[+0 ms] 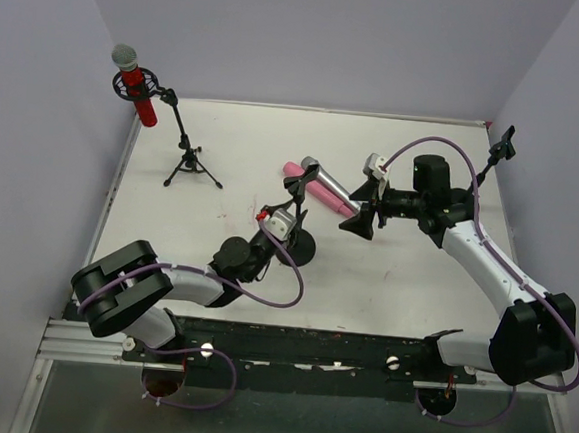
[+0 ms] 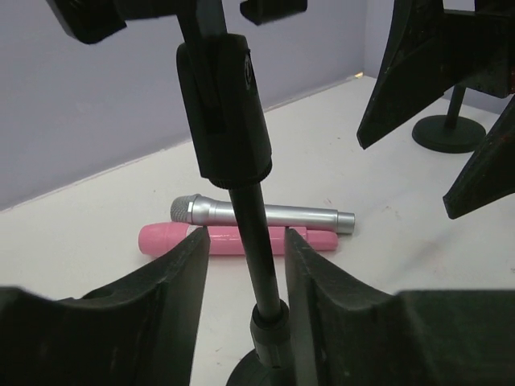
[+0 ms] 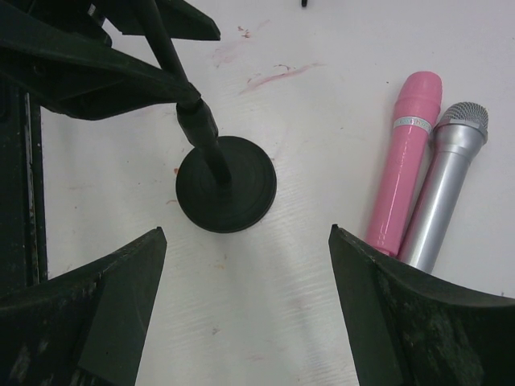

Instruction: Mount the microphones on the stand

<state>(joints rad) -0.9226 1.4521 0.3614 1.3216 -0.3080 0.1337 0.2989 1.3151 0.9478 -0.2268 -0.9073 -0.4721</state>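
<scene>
A glittery red microphone (image 1: 136, 86) sits in the clip of a tripod stand (image 1: 191, 164) at the far left. The pink microphone (image 1: 298, 170) (image 3: 406, 161) and the silver-grey microphone (image 1: 329, 187) (image 3: 447, 185) lie side by side on the table. A round-base stand (image 1: 297, 245) (image 3: 226, 183) rises in front of them. My left gripper (image 1: 275, 225) (image 2: 248, 235) straddles its pole (image 2: 224, 104) well up, not far below the clip, with a gap showing on the left side. My right gripper (image 1: 359, 220) (image 3: 247, 232) hangs open above bare table between the stand's base and the two microphones.
Another black stand (image 1: 497, 153) with an empty clip stands at the far right corner. Purple walls close in the white table (image 1: 384, 284) on three sides. Faint red smears (image 3: 273, 76) mark the surface near the round base.
</scene>
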